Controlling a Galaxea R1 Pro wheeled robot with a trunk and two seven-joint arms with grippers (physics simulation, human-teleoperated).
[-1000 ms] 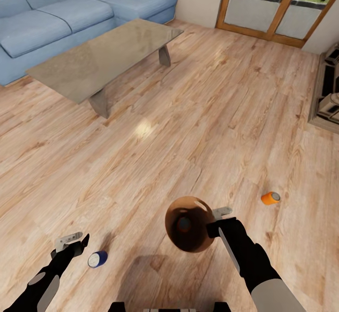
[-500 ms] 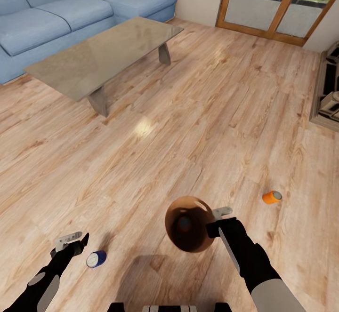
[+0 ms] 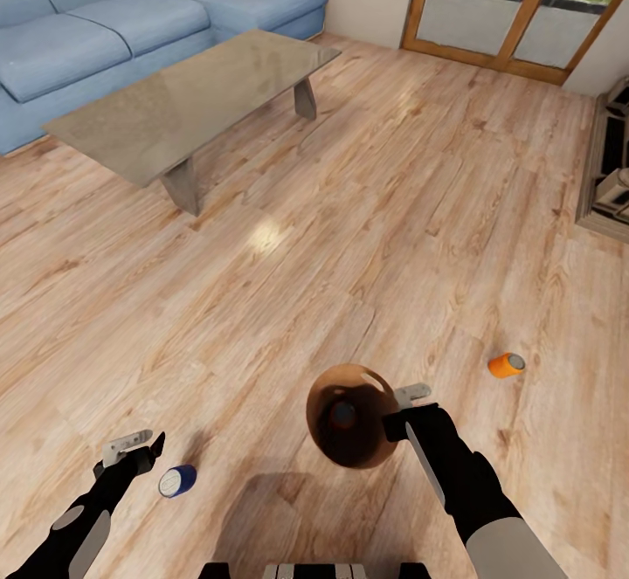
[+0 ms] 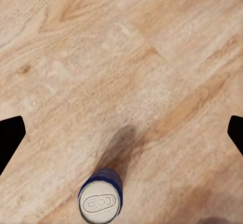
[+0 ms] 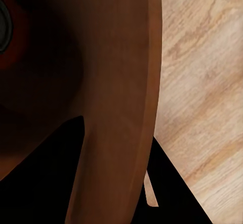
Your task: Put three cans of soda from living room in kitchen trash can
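Observation:
My right gripper (image 3: 400, 411) is shut on the rim of the trash can (image 3: 351, 417), holding it off the floor with its brown inside facing the head camera. In the right wrist view one finger sits inside the trash can wall (image 5: 121, 82) and one outside. An orange soda can (image 3: 341, 416) lies in its bottom, its silver top (image 5: 2, 27) at the frame edge. A dark blue soda can (image 3: 177, 480) lies on the floor just right of my open left gripper (image 3: 143, 450); the blue can (image 4: 100, 201) is between and short of the spread fingers. A second orange can (image 3: 505, 365) lies to the right.
Pale wood plank floor (image 3: 349, 238) all around. The glass-topped coffee table (image 3: 188, 99) and blue corner sofa (image 3: 105, 29) stand far left. Wood-framed glass doors (image 3: 507, 11) are at the back, a low dark cabinet (image 3: 611, 168) at the right edge.
The whole picture has shifted a little, so the camera moved. Both grippers keep their poses relative to the view, and the trash can stays held.

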